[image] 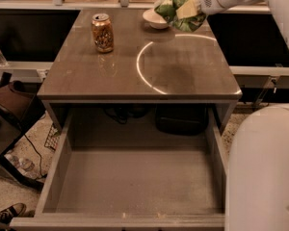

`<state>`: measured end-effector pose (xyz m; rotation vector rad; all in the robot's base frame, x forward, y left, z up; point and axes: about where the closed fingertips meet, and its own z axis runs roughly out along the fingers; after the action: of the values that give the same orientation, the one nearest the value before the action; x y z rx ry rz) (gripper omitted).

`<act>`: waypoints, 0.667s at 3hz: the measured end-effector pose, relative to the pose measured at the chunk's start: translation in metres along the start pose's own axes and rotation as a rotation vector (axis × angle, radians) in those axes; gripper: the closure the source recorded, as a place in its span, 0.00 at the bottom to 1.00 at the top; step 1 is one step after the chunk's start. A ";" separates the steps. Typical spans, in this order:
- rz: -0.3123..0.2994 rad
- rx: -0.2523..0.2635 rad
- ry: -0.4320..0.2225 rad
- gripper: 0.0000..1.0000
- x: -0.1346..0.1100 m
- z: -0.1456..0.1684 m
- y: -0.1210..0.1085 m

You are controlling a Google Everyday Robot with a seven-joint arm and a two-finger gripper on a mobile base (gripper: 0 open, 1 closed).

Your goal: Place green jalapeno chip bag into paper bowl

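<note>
The gripper [194,7] was clamped on the crumpled shiny green foil chip bag [173,12], held aloft just right of the small off-white paper bowl [151,18] at the surface's [183,66] far edge; the pickup looked done, with centring, lowering and release left

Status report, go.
Claw shut on green jalapeno chip bag, aloft, far right. Bag right beside paper bowl, not in it. Drink can left, clear of path.
</note>
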<state>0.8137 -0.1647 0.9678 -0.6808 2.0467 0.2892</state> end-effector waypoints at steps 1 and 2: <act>-0.002 0.096 -0.017 1.00 -0.015 -0.012 -0.038; -0.002 0.095 -0.017 1.00 -0.015 -0.011 -0.038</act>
<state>0.8335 -0.1955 0.9889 -0.6193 2.0298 0.1944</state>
